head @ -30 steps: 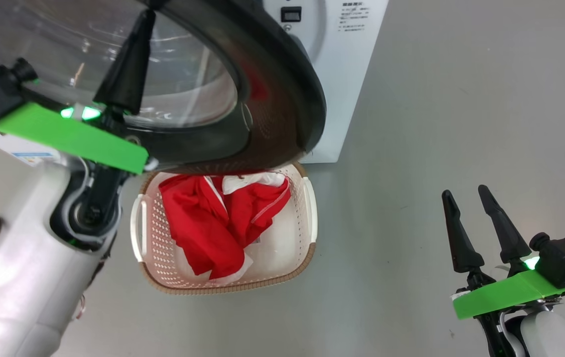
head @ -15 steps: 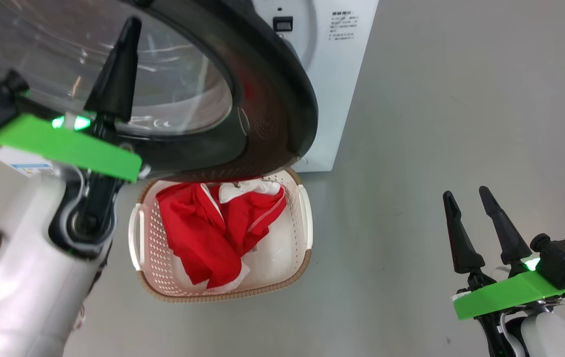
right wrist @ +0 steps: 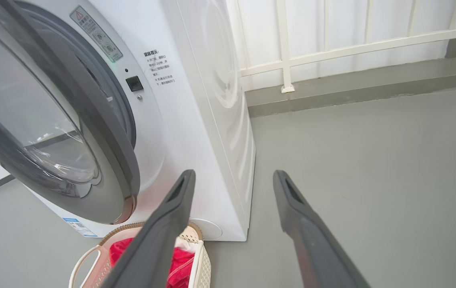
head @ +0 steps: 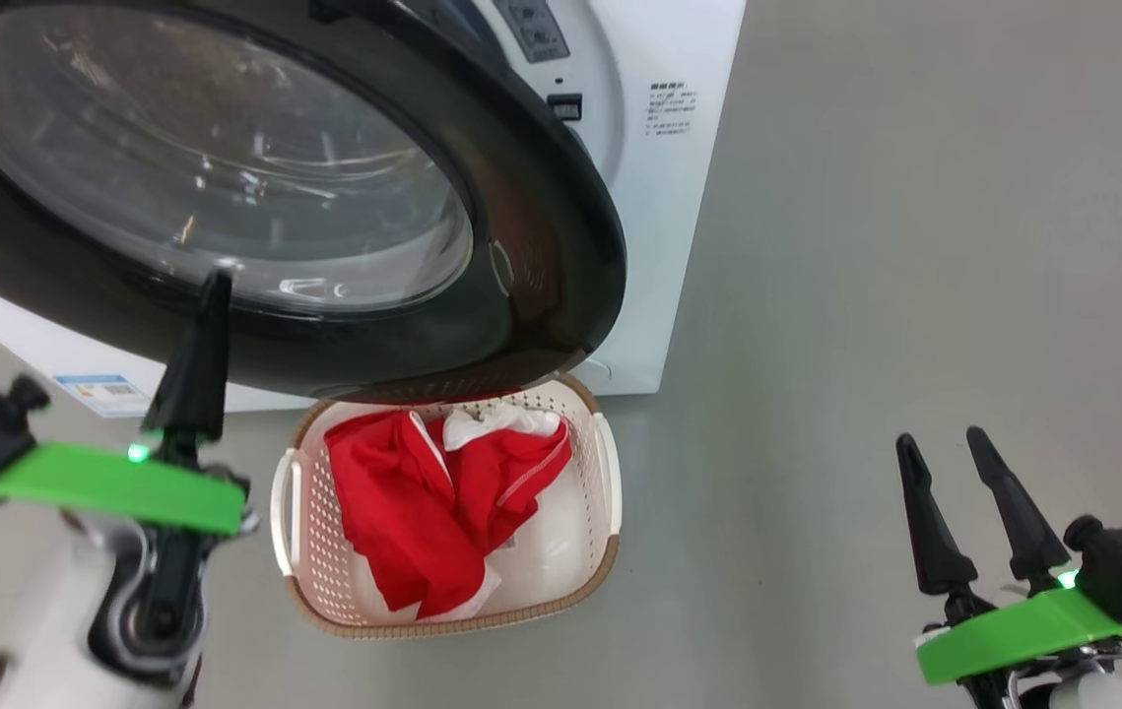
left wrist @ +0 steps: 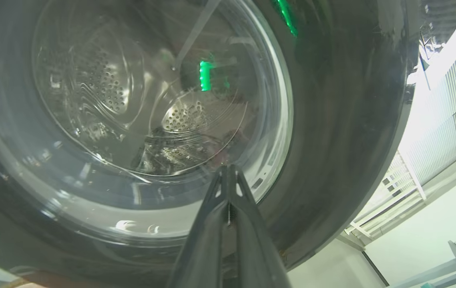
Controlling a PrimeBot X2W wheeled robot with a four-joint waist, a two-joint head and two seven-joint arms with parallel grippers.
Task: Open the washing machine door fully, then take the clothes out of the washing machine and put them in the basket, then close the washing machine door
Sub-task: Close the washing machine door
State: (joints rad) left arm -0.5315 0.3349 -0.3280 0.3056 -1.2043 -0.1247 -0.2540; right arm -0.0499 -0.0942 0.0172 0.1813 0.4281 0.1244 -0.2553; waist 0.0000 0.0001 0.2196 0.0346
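Observation:
The washing machine door [head: 541,246], with its glossy black rim and glass bowl [left wrist: 131,100], stands ajar in front of the white washing machine [head: 679,197]. My left gripper [head: 216,286] is shut and holds nothing, its tip [left wrist: 228,170] at the lower edge of the glass. Whether it touches the door I cannot tell. The cream basket [head: 610,492] sits on the floor under the door, with the red and white clothes [head: 413,512] inside. My right gripper [head: 937,440] hangs open and empty to the right, over bare floor. It [right wrist: 234,174] points at the machine's front corner [right wrist: 195,120].
Grey floor [head: 866,295] spreads to the right of the machine and basket. A white railing [right wrist: 332,48] and a low grey kerb run behind the machine. The steel drum shows through the glass, with no red in it.
The head view has shifted, showing more of the door. My left gripper has dropped from high over the glass to its lower edge. The right gripper has moved slightly, staying open.

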